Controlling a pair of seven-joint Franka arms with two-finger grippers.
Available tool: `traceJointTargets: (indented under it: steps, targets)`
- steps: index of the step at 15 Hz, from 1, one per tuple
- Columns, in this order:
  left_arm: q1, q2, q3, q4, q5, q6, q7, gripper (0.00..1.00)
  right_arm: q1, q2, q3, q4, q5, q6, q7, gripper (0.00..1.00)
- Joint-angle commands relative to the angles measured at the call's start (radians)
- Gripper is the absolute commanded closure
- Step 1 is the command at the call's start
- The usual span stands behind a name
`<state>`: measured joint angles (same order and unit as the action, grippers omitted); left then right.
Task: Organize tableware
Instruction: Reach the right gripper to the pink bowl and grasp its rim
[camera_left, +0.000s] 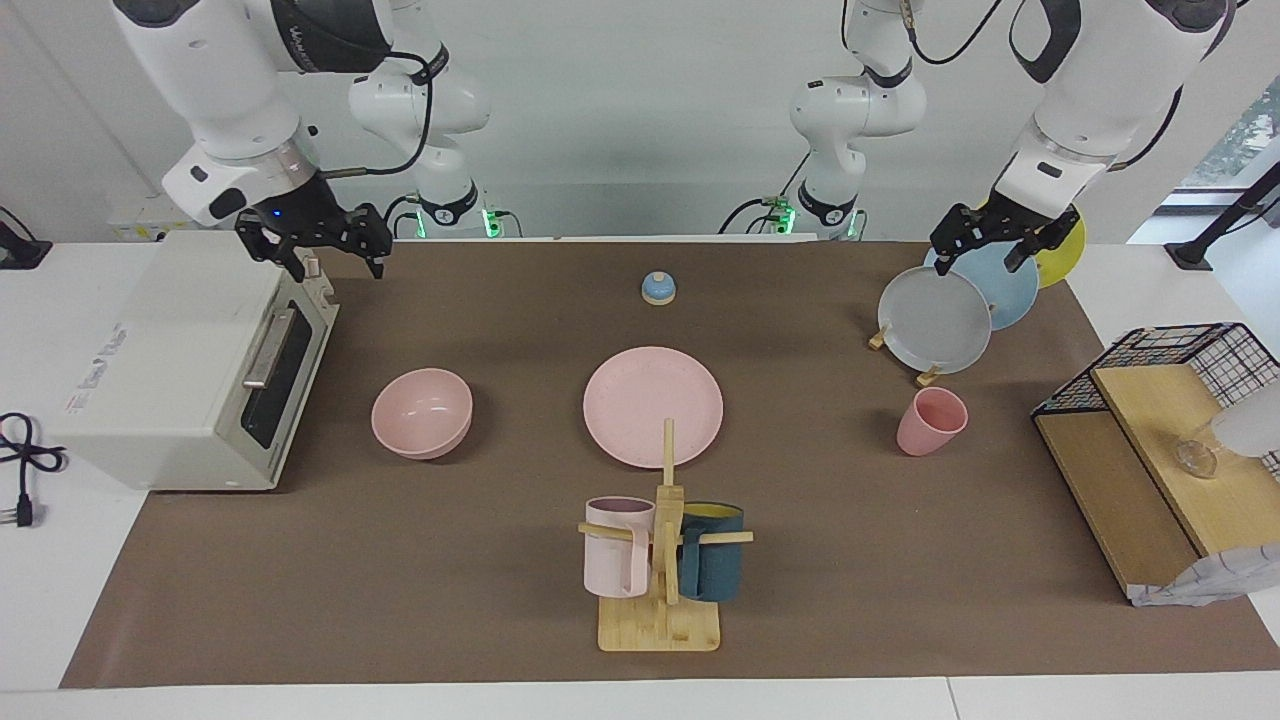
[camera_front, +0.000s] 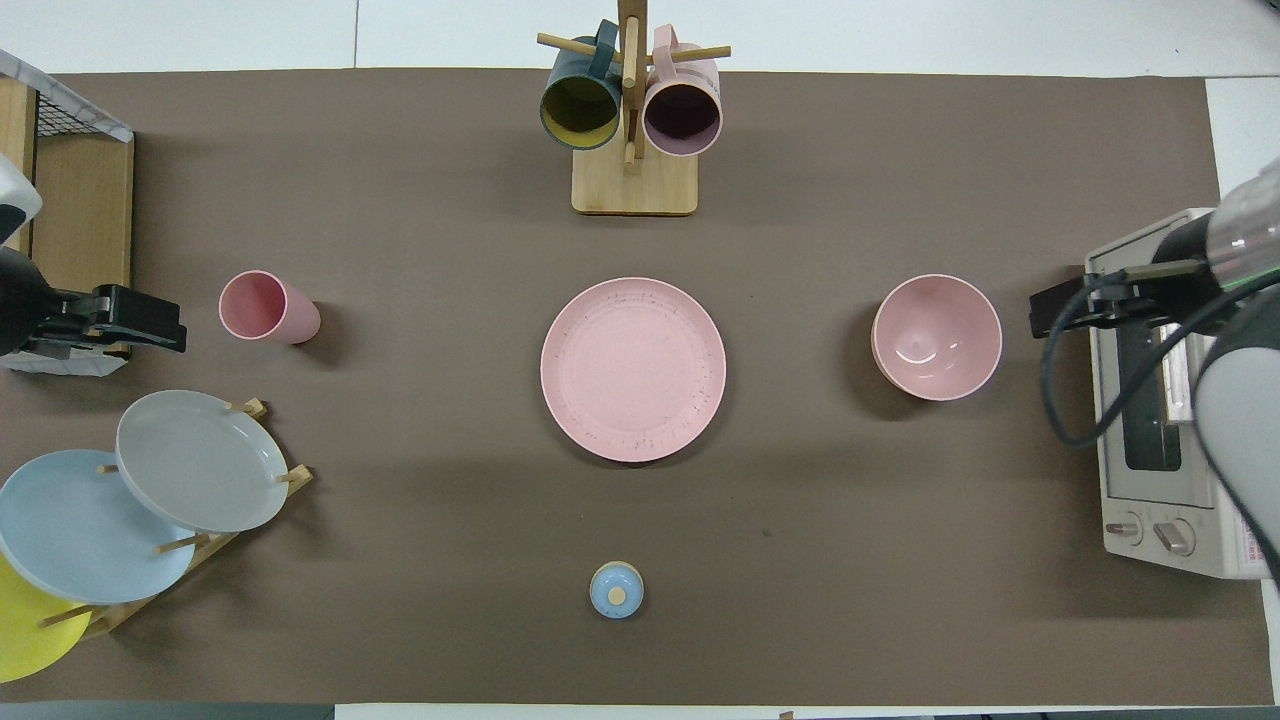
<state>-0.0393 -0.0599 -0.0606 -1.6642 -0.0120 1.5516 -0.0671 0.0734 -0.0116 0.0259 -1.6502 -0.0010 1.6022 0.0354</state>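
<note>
The right gripper (camera_left: 331, 252) hangs with fingers spread and empty over the corner of the toaster oven (camera_left: 190, 365), at the right arm's end of the table. In the facing view the pink bowl (camera_left: 422, 411) sits at about 5 o'clock from it, well apart, on the brown mat (camera_left: 400, 560). The left gripper (camera_left: 990, 245) hangs spread and empty over the plate rack (camera_left: 925, 375), which holds a grey plate (camera_left: 933, 320), a blue plate (camera_left: 1005, 285) and a yellow plate (camera_left: 1062, 248) on edge. The pink cup (camera_left: 931, 421) stands at about 7 o'clock from that gripper, just beside the rack and farther from the robots.

The pink plate (camera_left: 653, 406) lies flat mid-mat between bowl and cup, bare mat on both flanks. Bowl, cup and plate are all empty. Beside the plate, farther from the robots, a wooden mug stand (camera_left: 660, 610) carries a pale pink mug (camera_left: 617, 547) and a dark teal mug (camera_left: 712, 565). A small blue bell (camera_left: 658, 288) sits nearer the robots.
</note>
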Motion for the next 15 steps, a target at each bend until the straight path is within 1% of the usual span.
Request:
traceJointTargets:
  steps: [1, 2, 5, 6, 9, 10, 12, 13, 14, 15]
  targets:
    - [0.006, -0.003, -0.001, 0.006, -0.003, -0.007, 0.003, 0.00, 0.081, 0.034, 0.002, -0.089, 0.023, 0.140, 0.101, 0.00]
    - [0.006, -0.003, -0.001, 0.006, -0.003, -0.007, 0.003, 0.00, 0.092, 0.060, 0.002, -0.121, 0.023, 0.209, 0.118, 0.00]
    - [0.006, -0.003, -0.001, 0.006, -0.003, -0.007, 0.003, 0.00, 0.131, 0.119, 0.002, -0.274, 0.019, 0.451, 0.120, 0.00]
    - [0.006, -0.003, -0.001, 0.006, -0.003, -0.007, 0.003, 0.00, 0.140, 0.120, 0.002, -0.327, 0.016, 0.511, 0.118, 0.00]
    - [0.006, -0.003, -0.001, 0.006, -0.003, -0.007, 0.003, 0.00, 0.137, 0.131, 0.002, -0.413, 0.012, 0.611, 0.115, 0.00]
    - [0.006, -0.003, -0.001, 0.006, -0.003, -0.007, 0.003, 0.00, 0.138, 0.142, 0.002, -0.430, 0.010, 0.637, 0.116, 0.00]
    - [0.006, -0.003, -0.001, 0.006, -0.003, -0.007, 0.003, 0.00, 0.141, 0.176, 0.002, -0.433, 0.010, 0.645, 0.118, 0.02]
    - [0.006, -0.003, -0.001, 0.006, -0.003, -0.007, 0.003, 0.00, 0.141, 0.191, 0.002, -0.433, 0.009, 0.645, 0.120, 0.10]
    - [0.006, -0.003, -0.001, 0.006, -0.003, -0.007, 0.003, 0.00, 0.143, 0.197, 0.002, -0.433, 0.003, 0.645, 0.118, 0.22]
    - [0.006, -0.003, -0.001, 0.006, -0.003, -0.007, 0.003, 0.00, 0.141, 0.197, 0.002, -0.433, -0.023, 0.644, 0.118, 0.43]
